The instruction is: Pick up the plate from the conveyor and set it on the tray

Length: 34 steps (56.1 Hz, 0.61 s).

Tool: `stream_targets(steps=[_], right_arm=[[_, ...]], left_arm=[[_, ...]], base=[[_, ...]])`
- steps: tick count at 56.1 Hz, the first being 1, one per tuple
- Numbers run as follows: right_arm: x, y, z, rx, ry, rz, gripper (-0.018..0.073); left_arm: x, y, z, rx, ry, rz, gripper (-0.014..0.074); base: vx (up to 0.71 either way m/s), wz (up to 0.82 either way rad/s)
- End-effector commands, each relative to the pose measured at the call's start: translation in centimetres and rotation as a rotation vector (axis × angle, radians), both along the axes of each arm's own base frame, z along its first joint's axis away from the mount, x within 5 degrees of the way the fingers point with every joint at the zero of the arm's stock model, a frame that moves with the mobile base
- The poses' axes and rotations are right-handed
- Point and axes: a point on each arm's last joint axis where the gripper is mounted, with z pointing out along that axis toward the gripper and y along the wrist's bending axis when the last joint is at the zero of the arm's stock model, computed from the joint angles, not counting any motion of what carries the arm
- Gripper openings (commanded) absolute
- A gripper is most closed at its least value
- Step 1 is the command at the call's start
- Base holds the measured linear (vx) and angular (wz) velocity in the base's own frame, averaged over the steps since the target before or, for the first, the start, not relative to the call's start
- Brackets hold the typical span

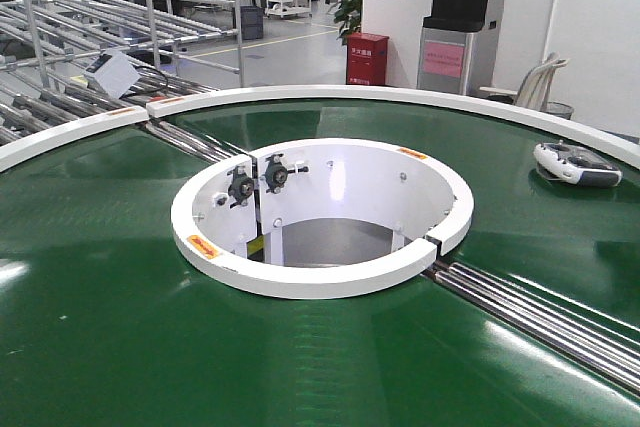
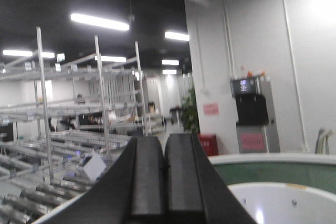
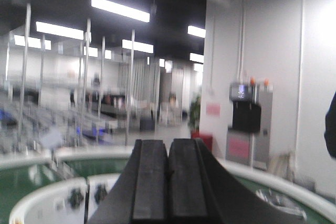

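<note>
Racking (image 1: 80, 27) stands left; conveyor (image 1: 100, 327) shows no plate on its belt, only a white controller (image 1: 577, 163) at right. Left hand (image 2: 165, 148) and right hand (image 3: 169, 148), both clenched empty, should open and wait for it.

The conveyor (image 1: 100, 327) runs off the front view's left, right and bottom edges. Wrist views' bottom edges cut off the left claw (image 2: 165, 148) and right claw (image 3: 168, 150). Blur smears the right view's racks (image 3: 84, 103).
</note>
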Motion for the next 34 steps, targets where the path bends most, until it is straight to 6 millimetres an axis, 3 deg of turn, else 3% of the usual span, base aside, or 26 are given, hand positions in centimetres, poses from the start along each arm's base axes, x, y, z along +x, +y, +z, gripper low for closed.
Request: stream_targets(steps=[1,10,16,26,34], right_arm=[[3.2,0.3,2.0,-0.043,0.061,-0.014,-0.0009],[8.1,0.9,1.3,0.012,0.204,0.015,-0.0009],[10.4,1.2,0.3,0.033,0.271,0.023,-0.0008],[11.9,1.4,-0.7,0.027,0.335,0.024,0.0045],[11.9,1.4,-0.8,0.018,0.345,0.024,0.0221]], left_arm=[[3.0,-0.1,2.1,-0.001,0.021,-0.001,0.0003],[7.3,-0.3,0.9,-0.002,0.145,-0.003,0.0003],[8.5,-0.3,0.4,-0.001,0.184,-0.003,0.0005],[8.7,-0.4,0.3,-0.001,0.186,-0.003,0.0057],[8.7,-0.4,0.3,-0.056,0.189,-0.018,0.0186]], base=[[0.00,0.00],[0.00,0.00],[0.00,0.00],[0.00,0.00],[0.00,0.00]])
